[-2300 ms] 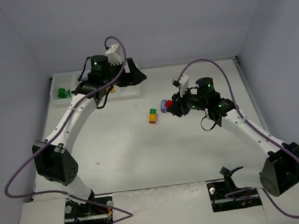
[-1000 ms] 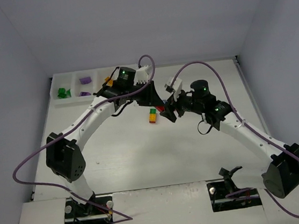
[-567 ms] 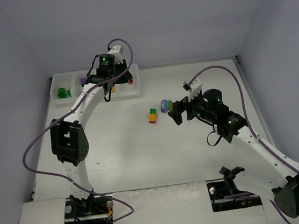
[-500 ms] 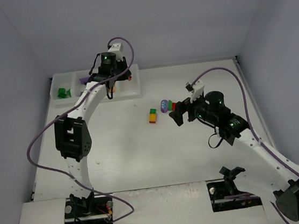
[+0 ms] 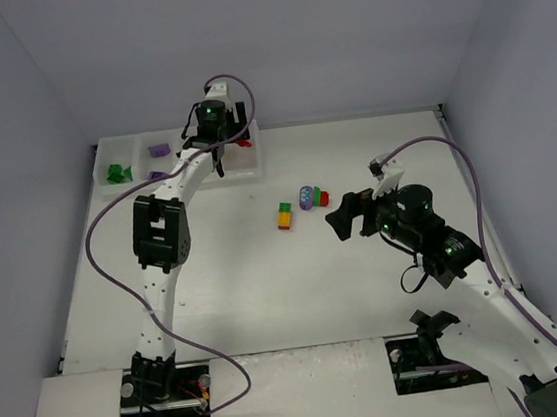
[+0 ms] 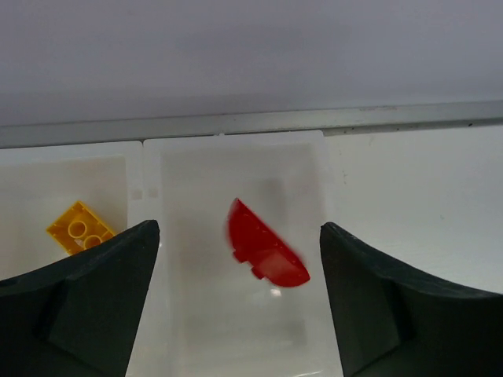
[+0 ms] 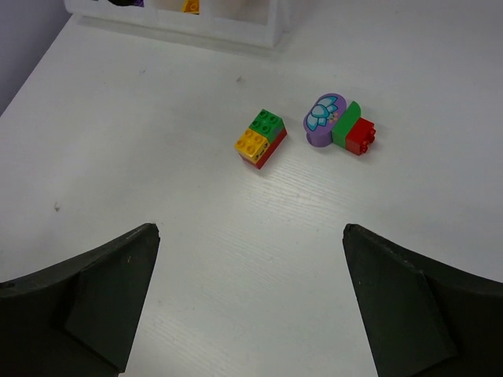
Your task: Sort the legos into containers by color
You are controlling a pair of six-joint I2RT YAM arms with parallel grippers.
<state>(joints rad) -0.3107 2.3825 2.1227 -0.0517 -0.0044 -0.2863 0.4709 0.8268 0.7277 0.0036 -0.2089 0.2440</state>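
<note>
Red lego (image 6: 266, 250) lying in the end compartment of the tray (image 6: 324, 169), left gripper (image 6: 238, 228) hanging parted above it. Right gripper (image 7: 250, 228) gaping empty, facing two joined clusters, green-yellow-red cluster (image 7: 260, 138) and purple-green-red cluster (image 7: 339, 127), risking mis-sorting if grabbed unseparated.

White table (image 5: 268, 290) with tray (image 5: 244, 166) at far left, green-orange-red legos (image 5: 284, 215) beside purple-green-red legos (image 5: 313, 199) mid-table

Top view overlooks the table (image 5: 216, 276) — left wrist close over tray (image 6: 152, 196), right wrist over bricks (image 7: 260, 138).
</note>
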